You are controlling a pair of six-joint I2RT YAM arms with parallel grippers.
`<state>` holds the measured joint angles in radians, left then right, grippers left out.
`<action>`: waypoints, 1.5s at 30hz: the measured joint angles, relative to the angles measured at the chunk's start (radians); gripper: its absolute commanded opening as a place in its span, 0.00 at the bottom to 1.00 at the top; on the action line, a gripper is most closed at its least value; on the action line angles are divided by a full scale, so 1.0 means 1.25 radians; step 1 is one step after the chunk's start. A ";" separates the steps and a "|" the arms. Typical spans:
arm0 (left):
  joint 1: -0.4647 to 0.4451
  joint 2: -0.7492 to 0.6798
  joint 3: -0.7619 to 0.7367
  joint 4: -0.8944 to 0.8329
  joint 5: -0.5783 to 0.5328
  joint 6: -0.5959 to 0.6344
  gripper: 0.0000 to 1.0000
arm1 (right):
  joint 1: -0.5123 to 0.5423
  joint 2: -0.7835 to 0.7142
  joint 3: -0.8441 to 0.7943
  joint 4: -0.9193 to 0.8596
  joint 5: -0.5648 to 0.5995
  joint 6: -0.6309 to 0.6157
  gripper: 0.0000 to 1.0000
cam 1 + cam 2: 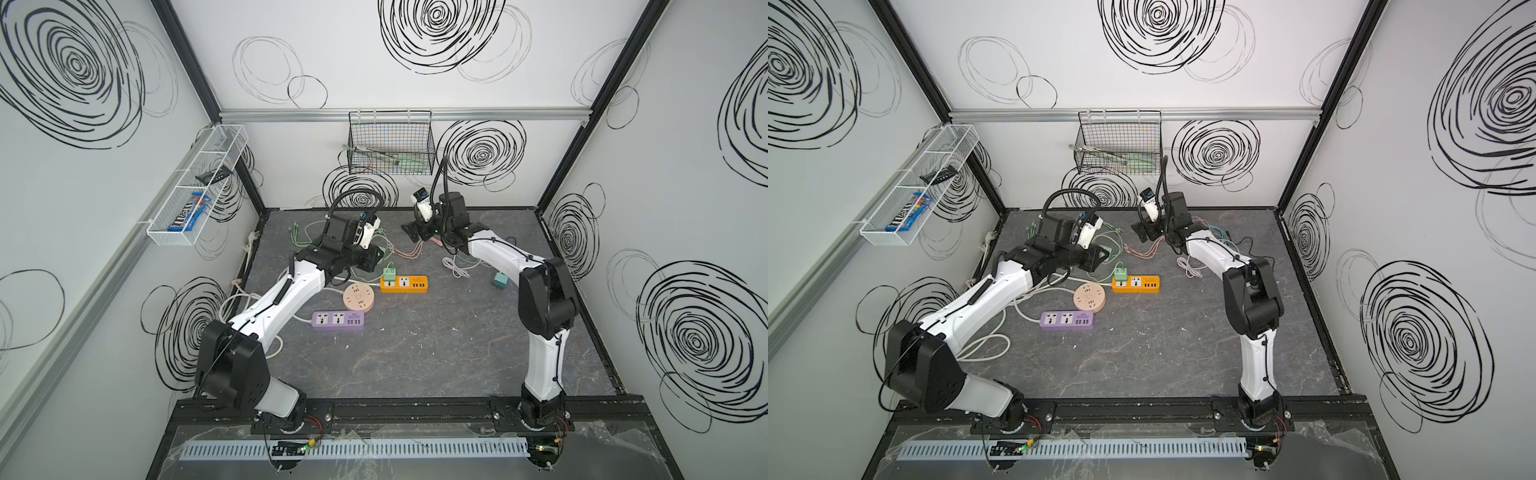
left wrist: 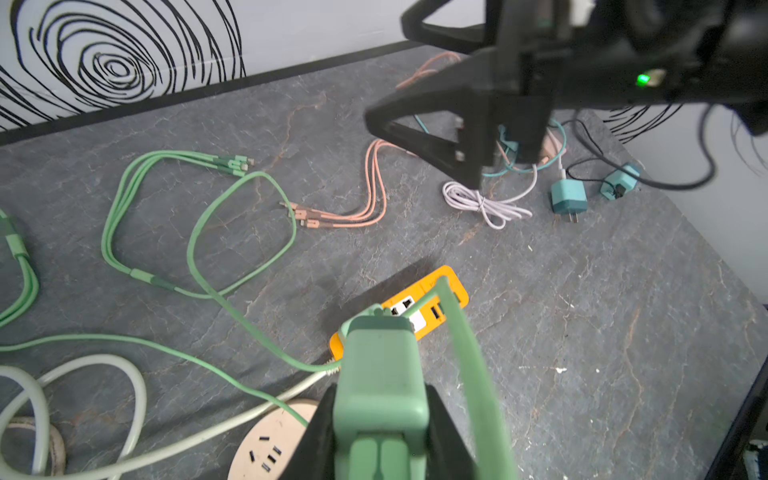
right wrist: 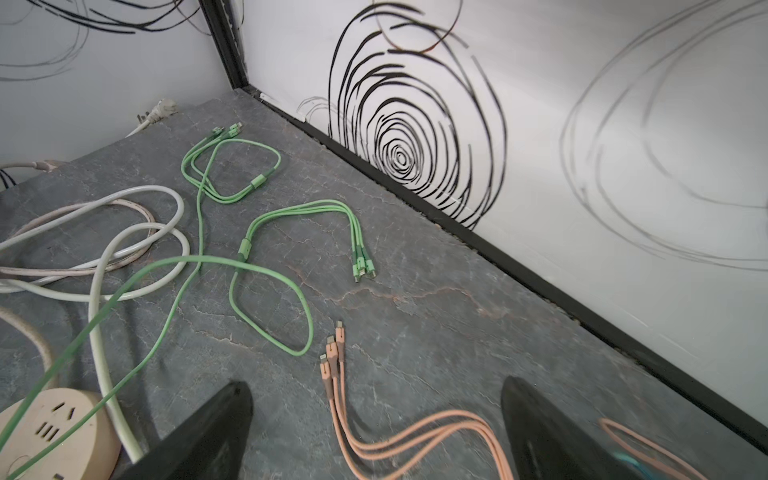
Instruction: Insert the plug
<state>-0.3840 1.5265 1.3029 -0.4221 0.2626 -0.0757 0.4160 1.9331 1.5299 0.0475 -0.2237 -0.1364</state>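
Starting at the near edge of the surface [image 1: 415, 374], the purple strip [image 1: 338, 320] and round socket [image 1: 360, 297] lie idle. Beyond them the orange power strip [image 1: 409, 284] runs parallel to that edge, a green plug in its left-hand socket, the other bare. The left end effector [image 2: 380, 390] is clamped on another green plug [image 2: 380, 357], prongs hidden from view, which hangs just beyond the strip's left-hand socket, so that arm is nearer. Towards the far edge the right end effector [image 3: 376, 384] gapes wide and empty over pink cables [image 3: 337, 395]

Grey table [image 1: 415, 365] bears orange strip [image 1: 404, 284], purple strip [image 1: 338, 320], pink cables [image 2: 376, 187].
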 measured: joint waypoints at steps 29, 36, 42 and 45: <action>-0.053 0.442 0.530 -0.420 0.210 0.195 0.00 | -0.216 -0.435 -0.537 0.161 -0.047 0.268 0.97; -0.024 0.521 0.692 -0.424 0.209 0.205 0.00 | -0.206 -0.440 -0.569 0.213 -0.215 0.235 0.98; 0.005 0.512 0.740 -0.421 0.231 0.218 0.00 | -0.104 -0.330 -0.552 0.318 -0.325 0.196 0.98; 0.010 0.512 0.740 -0.429 0.244 0.219 0.00 | -0.058 -0.236 -0.522 0.371 -0.335 0.207 0.98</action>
<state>-0.3714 2.1666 2.2280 -0.9581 0.5682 0.1986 0.3431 1.6379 0.8776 0.5117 -0.6422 0.1226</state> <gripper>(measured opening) 0.291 0.978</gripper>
